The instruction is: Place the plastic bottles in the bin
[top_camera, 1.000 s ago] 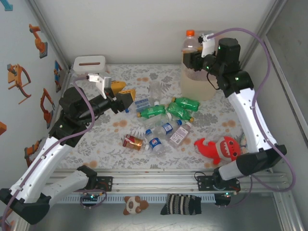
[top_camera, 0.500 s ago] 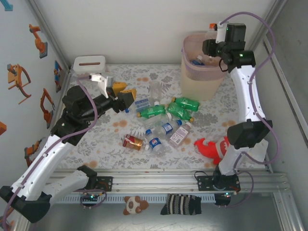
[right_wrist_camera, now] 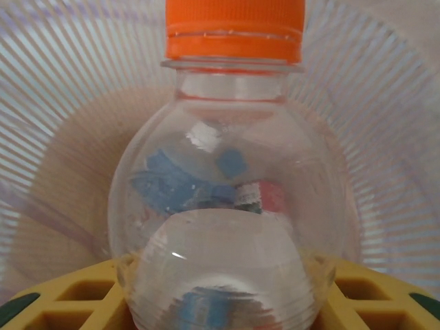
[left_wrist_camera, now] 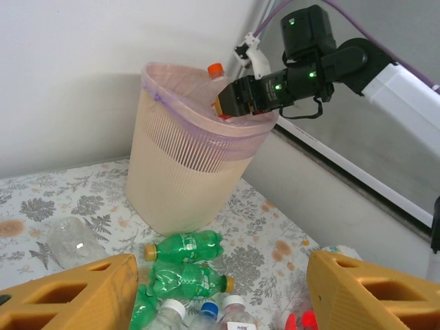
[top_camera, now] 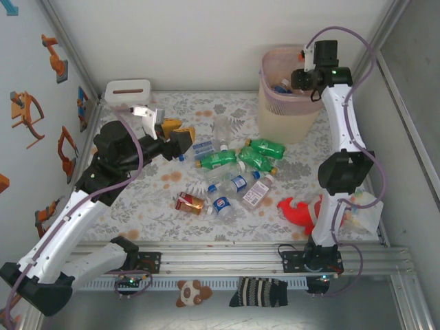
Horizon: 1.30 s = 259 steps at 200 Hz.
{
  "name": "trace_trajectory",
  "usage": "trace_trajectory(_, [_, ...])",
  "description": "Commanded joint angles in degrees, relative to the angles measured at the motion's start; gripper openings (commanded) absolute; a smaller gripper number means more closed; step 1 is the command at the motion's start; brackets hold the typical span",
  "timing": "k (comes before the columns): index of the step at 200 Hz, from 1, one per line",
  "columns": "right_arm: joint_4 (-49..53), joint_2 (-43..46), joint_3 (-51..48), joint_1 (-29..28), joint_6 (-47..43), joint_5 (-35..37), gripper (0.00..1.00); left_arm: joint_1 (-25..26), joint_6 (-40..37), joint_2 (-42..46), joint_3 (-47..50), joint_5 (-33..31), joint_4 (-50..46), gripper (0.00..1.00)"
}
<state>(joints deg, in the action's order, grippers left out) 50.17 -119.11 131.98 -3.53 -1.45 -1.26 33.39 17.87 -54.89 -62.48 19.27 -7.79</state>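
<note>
My right gripper [right_wrist_camera: 227, 302] is shut on a clear plastic bottle [right_wrist_camera: 227, 206] with an orange cap [right_wrist_camera: 234, 27], holding it cap-up in the mouth of the beige bin [top_camera: 285, 117]. In the left wrist view the cap [left_wrist_camera: 216, 69] shows just above the pink rim [left_wrist_camera: 172, 96]. More bottles lie inside the bin [top_camera: 282, 87]. Several bottles lie in a pile on the table, green ones [top_camera: 218, 159] [left_wrist_camera: 182, 246] and clear ones [top_camera: 237, 183]. My left gripper [top_camera: 175, 134] hovers open left of the pile, with nothing between its fingers [left_wrist_camera: 69, 295].
A low white box with a slot [top_camera: 128, 90] stands at the back left. A red plush shark [top_camera: 306, 210] lies at the front right by the right arm's base. Walls close in the table at the back and on both sides.
The right arm has swung with the orange-capped bottle from in front of the bin to above its opening. The left arm has barely moved.
</note>
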Motion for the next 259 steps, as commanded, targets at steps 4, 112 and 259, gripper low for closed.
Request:
trace_trajectory(4, [3.16, -2.84, 2.34, 0.54, -1.11, 1.35, 0.49, 0.18, 0.85, -0.47, 0.43, 0.5, 0.53, 0.65])
trace_trajectory(112, [5.91, -8.56, 3.94, 0.7, -0.58, 1.26, 0.65, 0.13, 1.93, -0.35, 2.19, -1.06, 0.59, 0.64])
trace_trajectory(259, [4.82, 7.21, 1.59, 0.72, 4.24, -1.72, 0.72, -0.72, 14.66, -2.41, 3.54, -17.28, -15.74, 0.66])
